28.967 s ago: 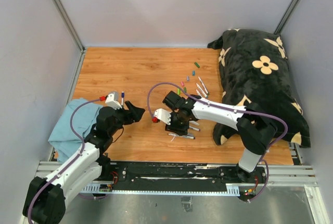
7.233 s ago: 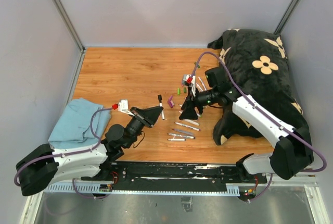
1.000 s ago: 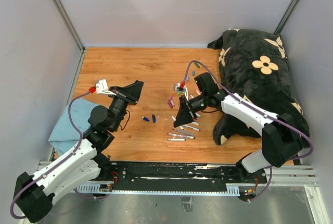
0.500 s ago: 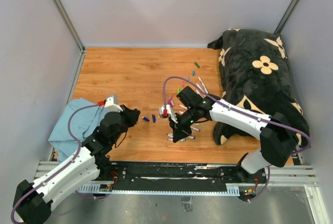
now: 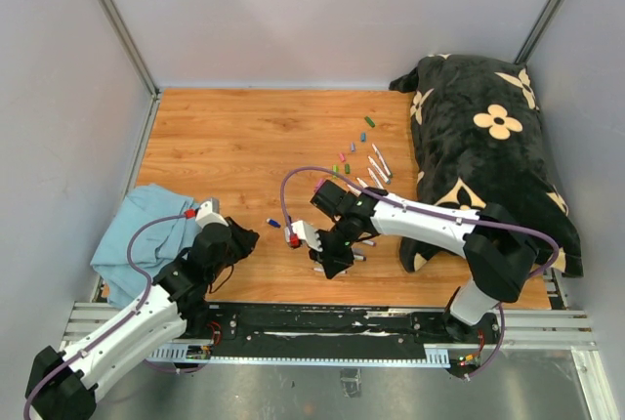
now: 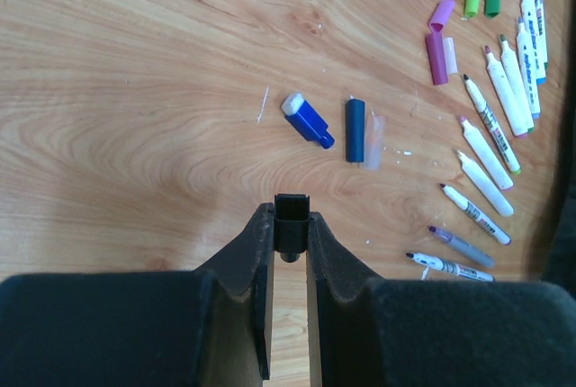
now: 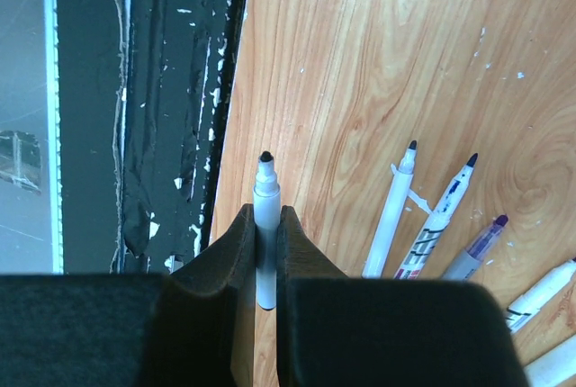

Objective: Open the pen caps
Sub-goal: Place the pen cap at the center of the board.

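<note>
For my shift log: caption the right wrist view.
Right gripper shut on an uncapped black-tipped pen over the wooden table.

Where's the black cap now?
Left wrist view: the left gripper pinches the black cap in its jaws, with the blue cap and navy cap lying on the table beyond.

The top external camera looks steeply down from above and behind the arm bases, taking in the whole bench (image 5: 215,137). The wrist cameras ride close behind the left pincer (image 6: 290,225) and right pincer (image 7: 266,216), facing the wood. All three catch the loose pens (image 6: 486,184).
</note>
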`<state>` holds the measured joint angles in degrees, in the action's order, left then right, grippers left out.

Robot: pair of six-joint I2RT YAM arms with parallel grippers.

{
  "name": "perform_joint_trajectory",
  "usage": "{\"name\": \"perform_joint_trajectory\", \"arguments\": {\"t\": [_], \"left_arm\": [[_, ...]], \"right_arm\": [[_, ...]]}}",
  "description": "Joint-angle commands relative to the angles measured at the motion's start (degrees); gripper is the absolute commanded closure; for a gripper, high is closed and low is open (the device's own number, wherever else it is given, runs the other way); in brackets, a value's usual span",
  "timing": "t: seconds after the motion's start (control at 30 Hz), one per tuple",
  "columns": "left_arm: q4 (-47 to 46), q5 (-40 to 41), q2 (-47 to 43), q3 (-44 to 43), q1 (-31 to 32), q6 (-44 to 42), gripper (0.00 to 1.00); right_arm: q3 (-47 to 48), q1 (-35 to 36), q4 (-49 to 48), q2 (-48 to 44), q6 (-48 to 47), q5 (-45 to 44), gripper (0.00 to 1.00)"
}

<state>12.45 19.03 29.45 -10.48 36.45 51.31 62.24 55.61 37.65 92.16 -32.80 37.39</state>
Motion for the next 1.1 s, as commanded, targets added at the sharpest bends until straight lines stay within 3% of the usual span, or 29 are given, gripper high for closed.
{"name": "perform_joint_trajectory", "arguments": {"t": [0.0,0.5,0.77,1.07], "left_arm": [[-1.5,-0.7,0.5,0.6,-0.3,1.6,1.00],[-7.6,-3.9,3.6,3.6,-0.4,3.4,1.00],[-13.0,-4.1,8.2,5.4,-0.3,7.2,1.00],[-12.6,-2.0,12.4,5.0,-0.3,9.6,1.00]], "right_arm": [[2.0,2.3,1.4,1.8,-0.8,-3.3,0.96],[2.8,4.1,1.5,4.4,0.1,-6.3,0.95],[4.1,5.3,1.3,8.3,2.7,-11.4,0.94],[5.7,6.2,0.2,12.5,6.1,-20.5,0.89]]}}
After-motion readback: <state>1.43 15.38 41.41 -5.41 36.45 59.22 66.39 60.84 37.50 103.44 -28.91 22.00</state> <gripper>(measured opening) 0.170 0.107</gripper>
